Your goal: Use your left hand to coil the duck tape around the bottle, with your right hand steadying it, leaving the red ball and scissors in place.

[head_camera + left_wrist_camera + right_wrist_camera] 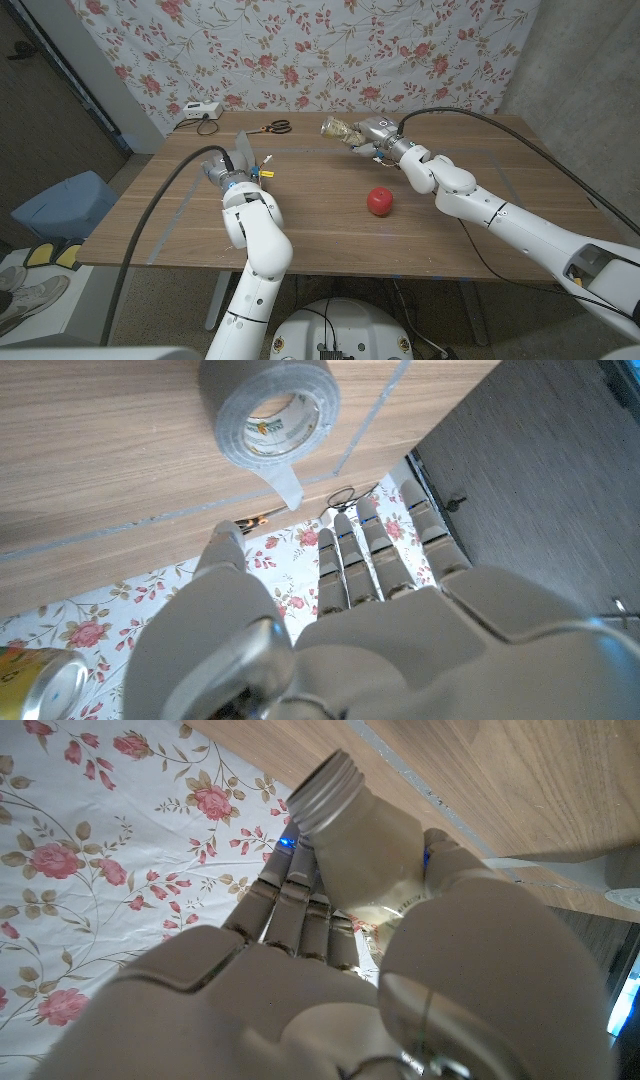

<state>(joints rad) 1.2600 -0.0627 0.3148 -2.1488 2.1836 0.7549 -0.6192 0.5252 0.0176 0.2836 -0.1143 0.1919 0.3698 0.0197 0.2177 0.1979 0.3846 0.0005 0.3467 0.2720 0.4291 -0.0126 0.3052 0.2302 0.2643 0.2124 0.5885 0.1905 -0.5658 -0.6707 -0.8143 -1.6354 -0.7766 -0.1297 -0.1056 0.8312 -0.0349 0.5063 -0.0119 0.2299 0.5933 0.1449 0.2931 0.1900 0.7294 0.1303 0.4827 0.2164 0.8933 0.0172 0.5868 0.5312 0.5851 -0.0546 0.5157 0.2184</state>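
The red ball (pixel 380 201) lies nearest, on the table (pixel 330 235), right of the left hand (pixel 236 165); that hand's fingers (pixel 352 560) reach out straight, holding nothing, the duck tape (pixel 268 408) roll just beyond them. Farther right, the right hand (pixel 378 137) grips the tilted, uncapped bottle (pixel 360 850), and the scissors (pixel 275 127) lie at the far edge.

- This looks like a makeshift robot test room, not a home or a shop.
- A flowered cloth (pixel 330 50) with red roses hangs as a backdrop across the top of the frame, behind the wooden table (pixel 180 225).
- Bare grey wall (pixel 590 50) shows at the upper right, beside the cloth.
- A small white device (pixel 201 112) with a cable sits on the table's far left corner.
- Thick black cables (pixel 150 230) trail from both white robot arms.
- At the lower left, a blue bin (pixel 62 203) sits on the floor and a pair of shoes (pixel 25 285) on a white raised surface.
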